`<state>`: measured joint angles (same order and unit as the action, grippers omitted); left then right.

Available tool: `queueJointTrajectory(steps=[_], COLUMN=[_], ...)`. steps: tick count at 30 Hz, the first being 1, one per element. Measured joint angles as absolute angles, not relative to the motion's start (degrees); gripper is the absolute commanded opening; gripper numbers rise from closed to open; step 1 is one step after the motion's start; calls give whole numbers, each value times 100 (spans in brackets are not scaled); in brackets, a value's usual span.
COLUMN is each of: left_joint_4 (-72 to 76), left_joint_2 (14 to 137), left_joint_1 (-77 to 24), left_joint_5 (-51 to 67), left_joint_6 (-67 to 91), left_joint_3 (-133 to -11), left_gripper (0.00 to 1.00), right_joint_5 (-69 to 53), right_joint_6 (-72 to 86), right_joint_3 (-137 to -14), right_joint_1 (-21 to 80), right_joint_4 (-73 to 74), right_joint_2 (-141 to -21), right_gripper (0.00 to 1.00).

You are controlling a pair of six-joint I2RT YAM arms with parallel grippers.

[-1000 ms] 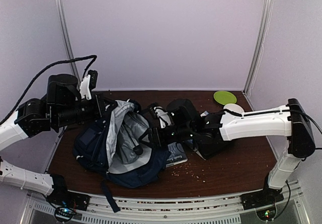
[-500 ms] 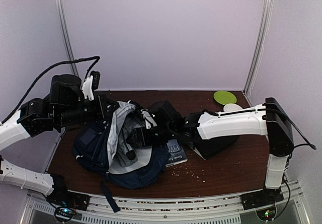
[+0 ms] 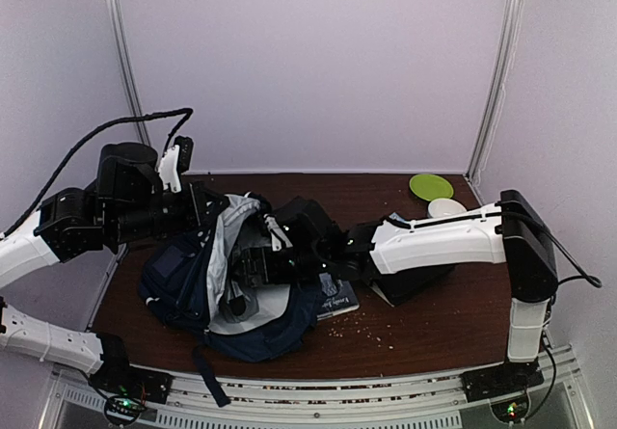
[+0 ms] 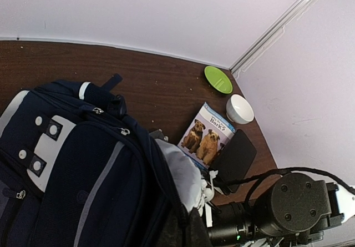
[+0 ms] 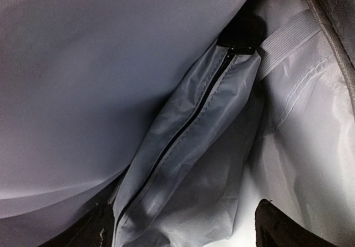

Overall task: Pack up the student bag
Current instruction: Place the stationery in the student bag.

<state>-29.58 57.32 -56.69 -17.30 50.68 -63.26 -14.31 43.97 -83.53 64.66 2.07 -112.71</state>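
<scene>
The student bag (image 3: 183, 275) is a large navy backpack lying at the table's left, its mouth open and its light grey lining showing. My left gripper (image 3: 204, 207) is shut on the bag's upper rim and holds it up. In the left wrist view the bag (image 4: 72, 169) fills the lower left and its fabric covers my fingers. My right gripper (image 3: 239, 294) reaches deep inside the bag. In the right wrist view its jaws (image 5: 183, 230) stand wide apart, with a grey zip pouch (image 5: 188, 147) lying between them against the lining (image 5: 83, 64).
A book with two dogs on its cover (image 4: 208, 136) and a black flat case (image 4: 236, 158) lie right of the bag, under my right arm. A green plate (image 3: 431, 186) and a white bowl (image 3: 445, 207) sit at the back right. Crumbs (image 3: 366, 328) dot the table's front.
My right gripper has moved left and deeper into the bag's open mouth. My left arm has hardly moved and still holds the rim.
</scene>
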Motion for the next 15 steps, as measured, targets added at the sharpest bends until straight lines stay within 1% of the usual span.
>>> queueJointTrajectory(steps=[5, 11, 13, 15], left_joint_4=[-2853, -2794, -2792, -2792], left_joint_2=[5721, 5721, 5728, 5728], left_joint_1=[-5666, -5666, -5666, -5666], left_joint_5=[-1780, -1798, -1796, -1787], left_joint_6=[5068, 5068, 5068, 5068], left_joint_3=[-6322, -6296, -6276, -6243], left_gripper=[0, 0, 0, 0], right_joint_5=[-1328, -1369, -1417, -1468], right_joint_6=[4543, 4633, 4661, 4694], right_joint_3=[-8978, -9325, -9384, -9485], right_joint_1=[6506, 6556, 6591, 6639], right_joint_4=[718, 786, 805, 838], right_joint_2=[-11419, -11874, -12057, -12234], right_gripper=[83, 82, 77, 65])
